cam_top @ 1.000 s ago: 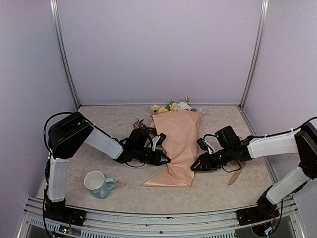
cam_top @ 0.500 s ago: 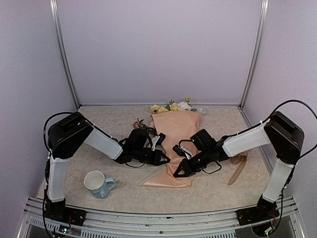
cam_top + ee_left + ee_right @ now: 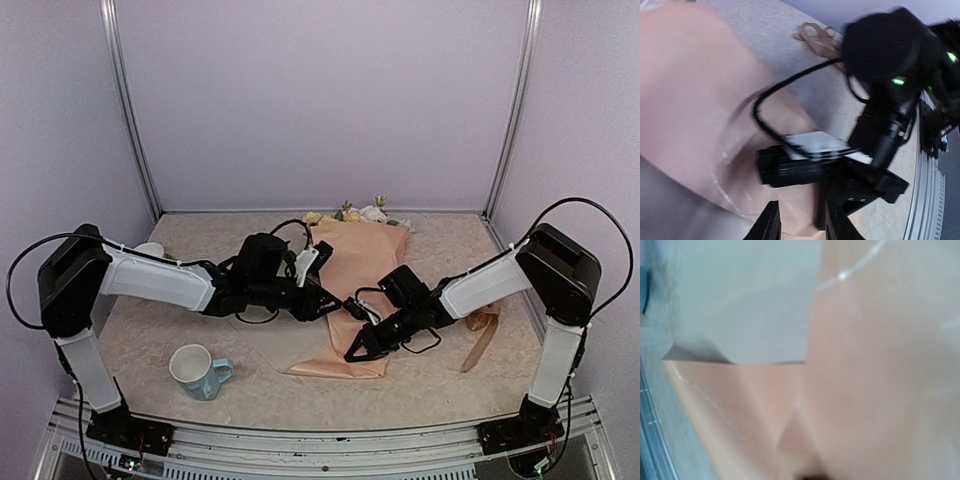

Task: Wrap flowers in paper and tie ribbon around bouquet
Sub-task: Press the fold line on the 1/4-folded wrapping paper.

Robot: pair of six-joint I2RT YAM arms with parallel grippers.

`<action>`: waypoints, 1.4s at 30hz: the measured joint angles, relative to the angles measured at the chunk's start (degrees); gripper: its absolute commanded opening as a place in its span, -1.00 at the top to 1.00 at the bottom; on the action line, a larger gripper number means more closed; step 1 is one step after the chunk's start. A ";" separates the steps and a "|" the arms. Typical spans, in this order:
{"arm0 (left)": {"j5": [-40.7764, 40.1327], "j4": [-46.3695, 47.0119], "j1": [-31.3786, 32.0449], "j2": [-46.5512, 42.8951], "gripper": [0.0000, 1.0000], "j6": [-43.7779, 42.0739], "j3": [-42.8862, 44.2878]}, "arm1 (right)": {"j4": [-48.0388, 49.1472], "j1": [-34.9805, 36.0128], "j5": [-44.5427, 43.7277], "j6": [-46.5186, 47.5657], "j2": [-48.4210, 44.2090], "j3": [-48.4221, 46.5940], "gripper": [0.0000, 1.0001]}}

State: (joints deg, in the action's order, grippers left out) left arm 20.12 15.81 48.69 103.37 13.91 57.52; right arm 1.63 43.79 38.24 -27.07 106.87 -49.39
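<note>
paper (image 3: 360,265) seemingly pinned under outstretched right arm (image 3: 480,285)

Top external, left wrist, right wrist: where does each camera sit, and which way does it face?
Top external: high behind the bases, facing down over the table; left arm and right arm show.
Left wrist: low, facing across the paper to the right arm; own fingers below.
Right wrist: against the paper; no robot part clearly shows.
Shared: paper in all three.

Both arms stretch inward, low. The left gripper (image 3: 333,303) holds its fingers (image 3: 771,222) parted (a narrow gap); the right gripper (image 3: 358,350) is closed.
</note>
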 measured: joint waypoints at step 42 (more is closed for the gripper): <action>-13.35 -36.44 13.60 2.14 0.80 -7.13 2.60 | 0.52 -0.22 1.73 -1.20 1.97 -1.51 1.00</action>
State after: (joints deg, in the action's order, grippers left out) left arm 6.76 -20.62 62.28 105.51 6.79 60.12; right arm 2.15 43.57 39.97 -28.27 108.84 -50.89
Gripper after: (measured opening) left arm 0.112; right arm 0.006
